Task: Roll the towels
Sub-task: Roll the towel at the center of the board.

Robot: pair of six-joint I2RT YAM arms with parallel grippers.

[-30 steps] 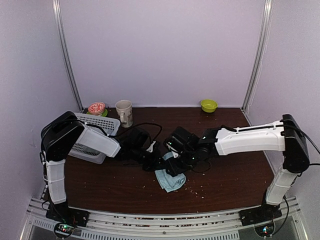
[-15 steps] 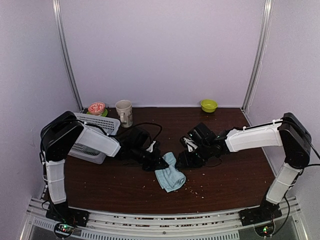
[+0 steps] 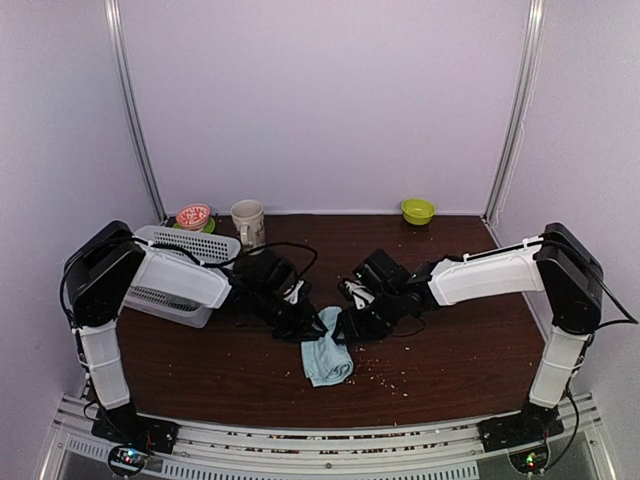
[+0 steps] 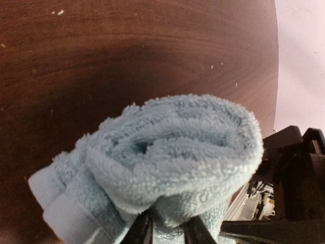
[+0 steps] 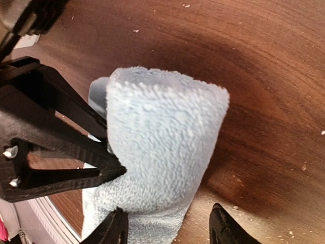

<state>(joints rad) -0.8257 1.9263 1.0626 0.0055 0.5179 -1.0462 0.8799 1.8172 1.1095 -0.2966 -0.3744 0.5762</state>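
Since half a second ago the right gripper (image 5: 168, 227) has swung back beside the light blue towel (image 3: 326, 358), which now lies slightly further left, about midway across. A white mesh basket (image 3: 180, 262), cream mug (image 3: 248, 224) and green bowl (image 3: 417, 210) stand along the far edge. The left gripper (image 4: 167, 230) is opening at the towel's loosely rolled, fluffy end. The right gripper's fingers are spread around it.

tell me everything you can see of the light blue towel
Soft looped terry, the light blue towel is loosely rolled into a bundle, with a flatter woven band at one edge. It lies on the dark wooden table. The left claw is opening at its far end, and the open right claw straddles it.
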